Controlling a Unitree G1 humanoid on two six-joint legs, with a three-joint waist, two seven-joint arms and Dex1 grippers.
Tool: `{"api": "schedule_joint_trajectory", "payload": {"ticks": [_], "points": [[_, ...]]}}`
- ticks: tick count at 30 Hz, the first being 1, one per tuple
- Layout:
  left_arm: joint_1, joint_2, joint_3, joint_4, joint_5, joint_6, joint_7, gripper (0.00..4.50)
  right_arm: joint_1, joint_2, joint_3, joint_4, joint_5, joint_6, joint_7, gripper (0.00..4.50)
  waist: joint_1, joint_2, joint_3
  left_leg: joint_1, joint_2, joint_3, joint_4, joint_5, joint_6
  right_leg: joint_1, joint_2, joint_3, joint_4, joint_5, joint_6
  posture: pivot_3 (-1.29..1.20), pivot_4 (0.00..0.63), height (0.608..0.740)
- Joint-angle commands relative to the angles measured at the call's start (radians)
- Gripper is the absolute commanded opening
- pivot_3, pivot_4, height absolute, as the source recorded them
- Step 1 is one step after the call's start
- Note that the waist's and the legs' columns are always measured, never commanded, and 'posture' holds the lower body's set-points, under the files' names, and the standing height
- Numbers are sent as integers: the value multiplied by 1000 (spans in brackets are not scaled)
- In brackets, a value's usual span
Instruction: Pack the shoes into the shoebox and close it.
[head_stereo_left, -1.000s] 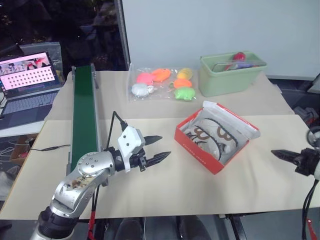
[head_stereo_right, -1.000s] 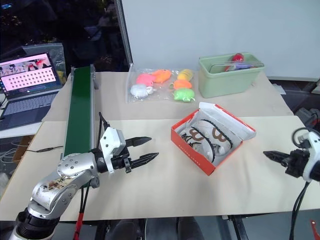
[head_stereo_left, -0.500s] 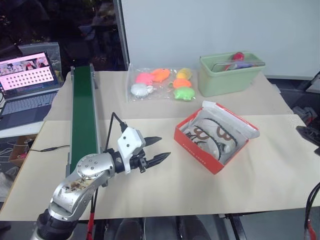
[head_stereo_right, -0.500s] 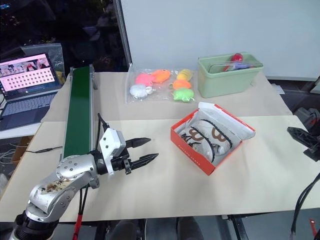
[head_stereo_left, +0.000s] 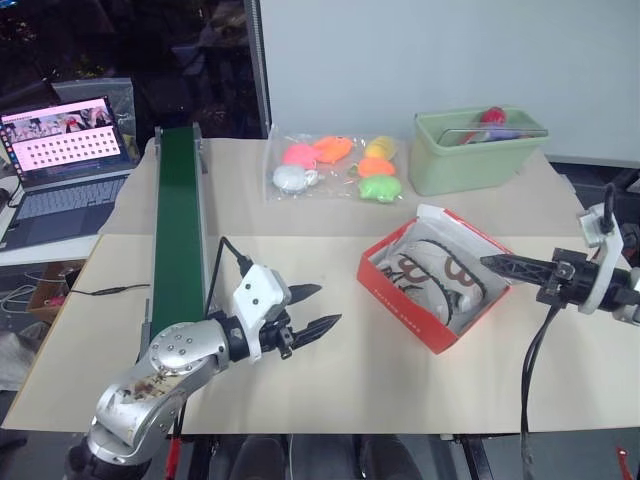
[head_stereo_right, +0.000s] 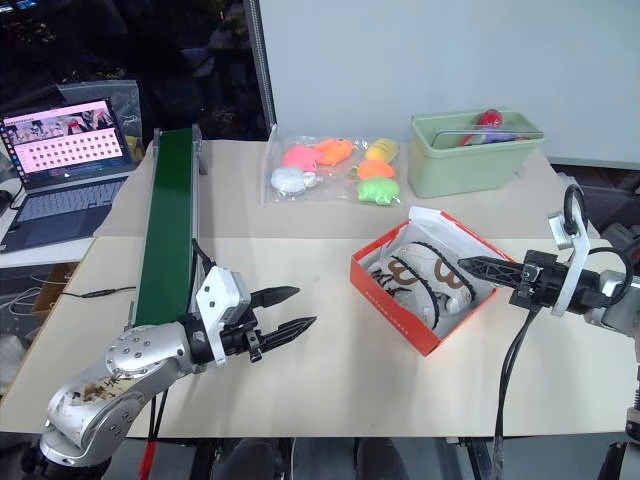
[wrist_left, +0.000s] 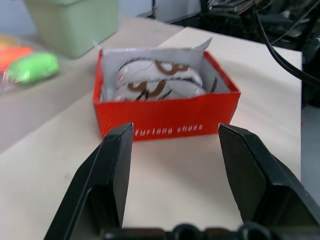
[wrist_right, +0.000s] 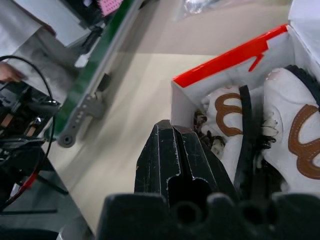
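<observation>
Right eye view: shoes (head_stereo_right: 425, 283) lie inside the open orange-red cardboard shoebox (head_stereo_right: 392, 303); right gripper (head_stereo_right: 463, 266), fingers pressed together and empty, hangs above the box, probably for the lid; left gripper (head_stereo_right: 288, 311) half-spread, empty.

Beige table (head_stereo_left: 330, 385): shoebox (head_stereo_left: 405, 300), toy bags (head_stereo_left: 335, 168), green bin (head_stereo_left: 478, 152), conveyor (head_stereo_left: 178, 230).

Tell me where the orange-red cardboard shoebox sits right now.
In the left eye view, the orange-red cardboard shoebox sits right of centre on the paper-covered table, open with the white shoes inside, near the pale green plastic bin.
</observation>
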Motion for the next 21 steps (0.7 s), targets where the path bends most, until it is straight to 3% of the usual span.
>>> {"api": "schedule_joint_trajectory", "payload": {"ticks": [1, 4, 10, 15, 21], "points": [[18, 9, 22, -54, -25, -1, -1, 2865, 9, -54, 20, -33, -70, 25, -109, 66, 1, 0, 0, 0, 0, 0, 0, 0, 0, 0, 0, 0, 0, 0, 0, 0, 150, 729], [23, 10, 20, -61, -32, 2, 8, 2865, -20, -49, 68, -73, -143, 77, -264, 66, -3, 0, 0, 1, 0, 0, 0, 0, 0, 0, 0, 0, 1, 0, -1, 0, 150, 729], [2, 0, 13, -58, -42, 15, 23, 2865, -164, 152, 58, -75, -272, 211, -614, 66, -29, 0, 0, 3, 1, 0, 0, 0, 0, 0, 2, 2, 3, 0, -1, 0, 150, 729], [-28, -18, -2, -55, -45, 37, 44, 2865, -169, 202, 105, -13, -364, 148, -694, 66, -21, -1, 0, 0, -1, -1, 0, 0, 0, -1, 0, 1, 2, -1, 0, 0, 150, 729], [-26, -20, -2, -61, -52, 49, 54, 2865, -165, 130, 59, -28, -362, 125, -638, 66, -11, -1, 0, -4, -1, -1, 0, 0, 0, -4, 0, 1, 2, -1, 0, 0, 150, 729]]}}
